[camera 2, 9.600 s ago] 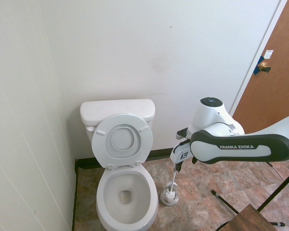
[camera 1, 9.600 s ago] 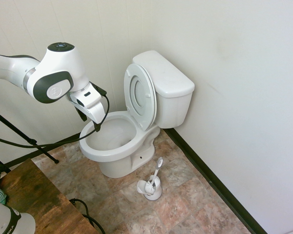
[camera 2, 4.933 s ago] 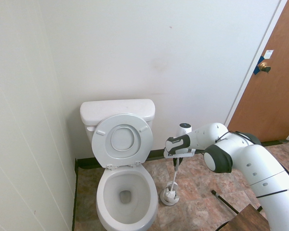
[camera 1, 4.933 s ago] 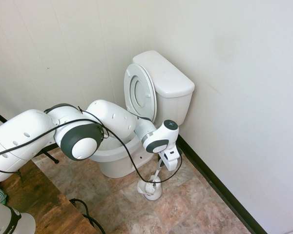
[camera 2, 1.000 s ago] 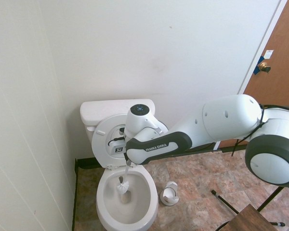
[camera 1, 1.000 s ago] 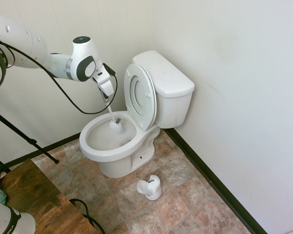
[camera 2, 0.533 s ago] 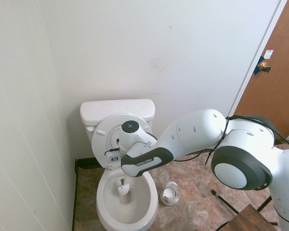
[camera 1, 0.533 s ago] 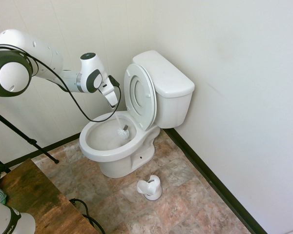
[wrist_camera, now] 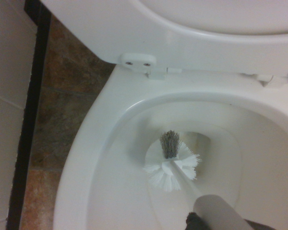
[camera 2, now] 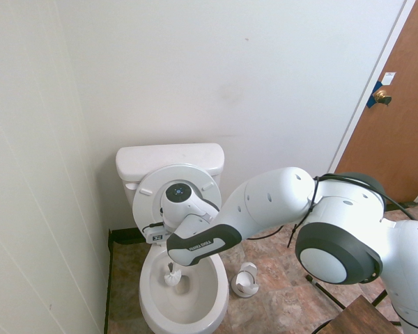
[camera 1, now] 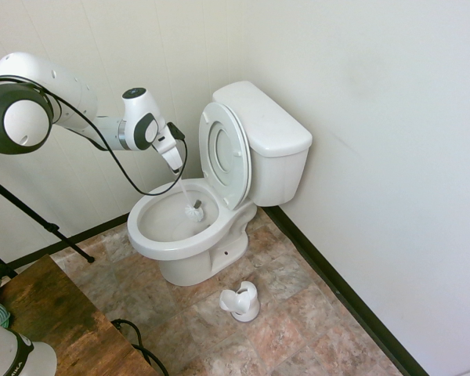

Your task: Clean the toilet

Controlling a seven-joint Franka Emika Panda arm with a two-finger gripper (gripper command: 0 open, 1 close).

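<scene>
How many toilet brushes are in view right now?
1. The brush is held by the gripper, its head down inside the toilet bowl. The holder on the floor beside the toilet stands empty.

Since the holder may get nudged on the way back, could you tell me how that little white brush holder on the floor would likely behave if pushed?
The brush holder stands without its brush, so it is probably light. On the smooth-looking floor tiles it would likely slide. Its broad foot suggests it is less likely to tip.
</scene>
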